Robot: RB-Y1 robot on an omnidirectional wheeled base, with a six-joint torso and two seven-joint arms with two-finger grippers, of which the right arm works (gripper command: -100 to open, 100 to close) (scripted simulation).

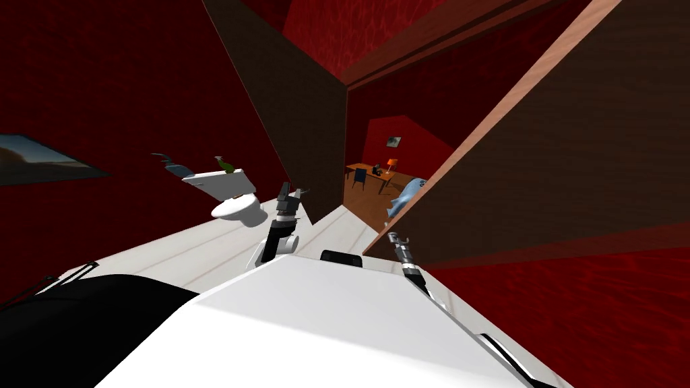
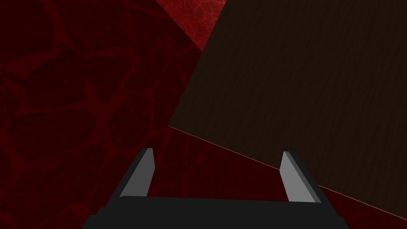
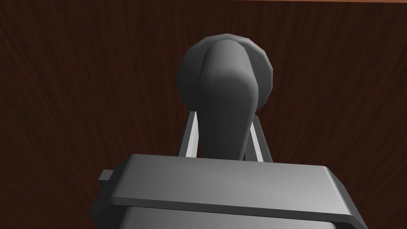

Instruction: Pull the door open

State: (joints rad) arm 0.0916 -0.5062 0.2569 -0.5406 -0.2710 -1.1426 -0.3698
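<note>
Our right tool (image 3: 224, 116) is closed narrow on the grey door handle (image 3: 224, 67), its 2 fingers (image 3: 192, 135) pressing the lever's sides close to the round rose. The handle sits on the dark brown door (image 1: 573, 148), near its pale free edge (image 1: 472, 128). The door stands ajar on our right. Between that edge and a dark brown panel (image 1: 296, 114), a gap opens onto a far room. Our left tool (image 2: 216, 175) hangs wide apart, holding nothing, near a white toilet (image 1: 239, 210) and above pale floor (image 1: 337, 225).
</note>
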